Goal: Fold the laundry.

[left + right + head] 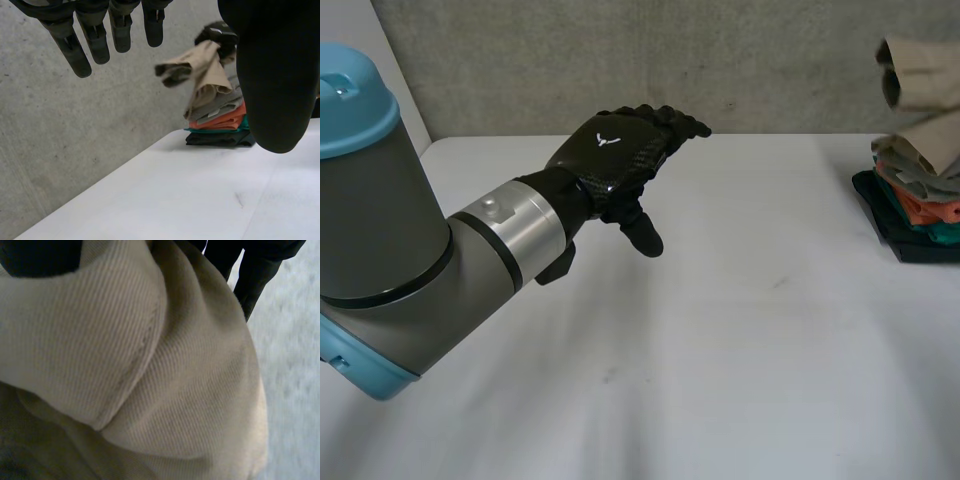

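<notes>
At upper right, holds cloth (pixel 920 90) above stack (pixel 918 212), right hand's (pixel 222 37) fingers (pixel 250 270) clamped on it; left of centre, poises left hand (pixel 620 150) over tabletop (pixel 720 350), fingers apart.

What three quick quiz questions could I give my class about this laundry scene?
1. True or false: the left hand grips a cloth.
2. Which cloth does the right hand hold up? A) orange B) beige cloth C) teal
3. Fill in: the pile of cloths stands on the white ____.

Key: 1 false, its fingers are relaxed above the bare surface; 2 B; 3 table.
</notes>
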Motion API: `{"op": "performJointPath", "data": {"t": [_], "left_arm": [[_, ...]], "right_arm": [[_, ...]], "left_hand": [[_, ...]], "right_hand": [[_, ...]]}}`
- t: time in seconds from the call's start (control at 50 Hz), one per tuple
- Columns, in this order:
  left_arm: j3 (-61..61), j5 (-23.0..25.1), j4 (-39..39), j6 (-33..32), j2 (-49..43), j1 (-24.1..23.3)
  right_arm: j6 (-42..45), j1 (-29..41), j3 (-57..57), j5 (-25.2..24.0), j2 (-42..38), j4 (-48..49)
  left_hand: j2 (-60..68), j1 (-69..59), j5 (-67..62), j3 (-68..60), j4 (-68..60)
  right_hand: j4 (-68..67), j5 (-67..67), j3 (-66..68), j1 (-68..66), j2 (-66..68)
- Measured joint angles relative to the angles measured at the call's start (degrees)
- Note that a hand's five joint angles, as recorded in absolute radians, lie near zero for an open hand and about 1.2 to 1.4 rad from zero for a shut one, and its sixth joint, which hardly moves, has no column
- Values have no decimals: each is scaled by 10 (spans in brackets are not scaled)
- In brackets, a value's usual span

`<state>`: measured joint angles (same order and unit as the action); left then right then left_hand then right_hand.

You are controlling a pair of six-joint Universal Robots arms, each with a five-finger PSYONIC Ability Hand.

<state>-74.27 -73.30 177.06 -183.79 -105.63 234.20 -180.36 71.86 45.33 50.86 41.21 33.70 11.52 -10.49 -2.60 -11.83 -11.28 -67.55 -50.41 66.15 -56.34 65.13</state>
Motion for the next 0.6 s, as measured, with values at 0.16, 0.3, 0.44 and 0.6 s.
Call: {"op": "performJointPath", "data": {"t": [0.16,0.3,0.44,0.6], "left_arm": [[-6,0,2,-1,-8,1],[-6,0,2,-1,-11,1],[-5,0,10,1,-8,-2],[-4,2,27,2,-2,-19]], "right_arm": [[-4,-66,-8,-57,-82,2],[-22,-82,1,-111,-114,6],[-29,-83,14,-110,-100,4],[-28,-90,80,-89,-17,-4]], "left_hand": [[0,0,0,0,0],[0,0,0,0,0],[0,0,0,0,0],[0,0,0,0,0]], "right_hand": [[0,-25,0,0,0],[-8,-64,0,0,0],[252,174,-260,172,-260],[552,470,-538,428,-528]]}}
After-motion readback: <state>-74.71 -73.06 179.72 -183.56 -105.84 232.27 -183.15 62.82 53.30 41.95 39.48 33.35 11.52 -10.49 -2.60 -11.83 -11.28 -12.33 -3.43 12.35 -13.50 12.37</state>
